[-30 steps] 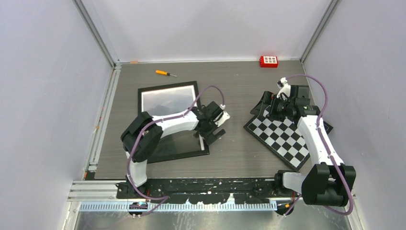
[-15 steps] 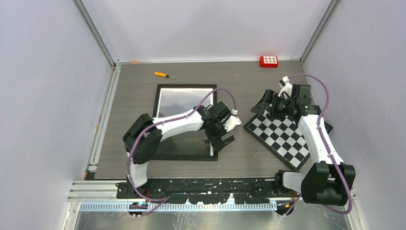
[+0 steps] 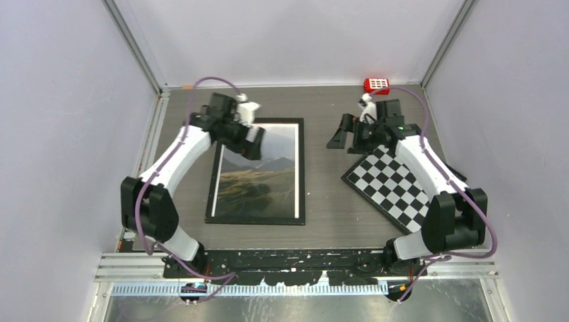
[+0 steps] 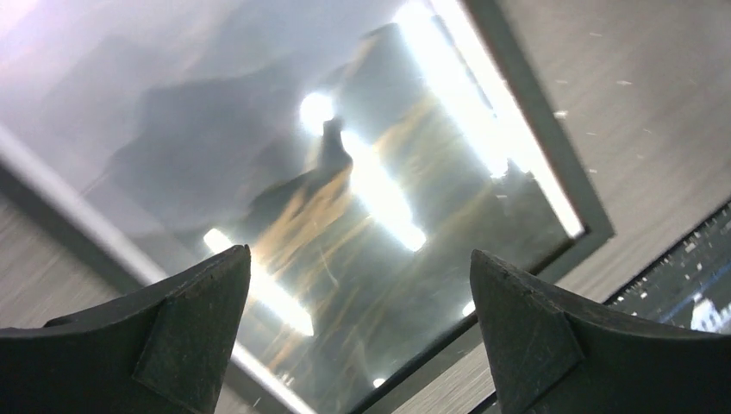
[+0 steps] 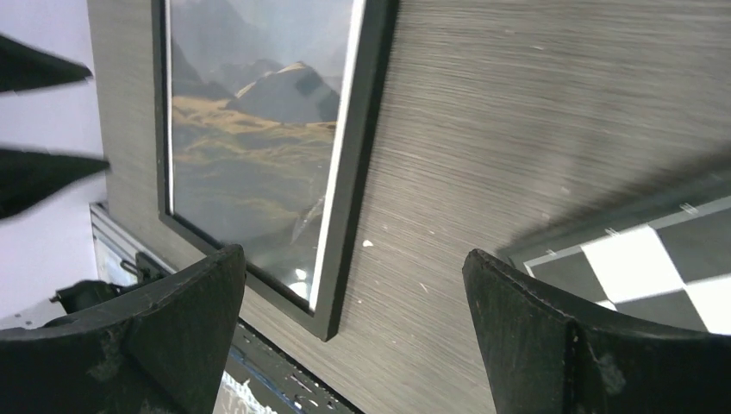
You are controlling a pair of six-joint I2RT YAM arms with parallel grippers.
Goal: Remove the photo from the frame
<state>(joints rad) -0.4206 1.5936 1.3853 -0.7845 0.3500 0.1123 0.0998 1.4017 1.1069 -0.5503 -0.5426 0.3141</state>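
Note:
The black frame (image 3: 301, 174) lies flat and face up on the table, in portrait position. The photo (image 3: 258, 184) sits inside it behind glass, showing grey mountains over olive hills. My left gripper (image 3: 249, 142) is open and empty, hovering over the frame's far left part. Its wrist view shows the glossy photo (image 4: 345, 198) and the frame's edge (image 4: 552, 164) between the fingertips (image 4: 359, 254). My right gripper (image 3: 341, 133) is open and empty above bare table, right of the frame. Its wrist view (image 5: 353, 254) shows the photo (image 5: 250, 155) and the frame's right side (image 5: 358, 164).
A black-and-white checkerboard (image 3: 396, 188) lies tilted on the right, also in the right wrist view (image 5: 672, 267). A red block (image 3: 376, 85) sits at the back wall. Walls close the table on three sides.
The frame turned and slid right to lie straight. My left arm swung from its right lower side to its far left part. My right gripper moved left off the checkerboard.

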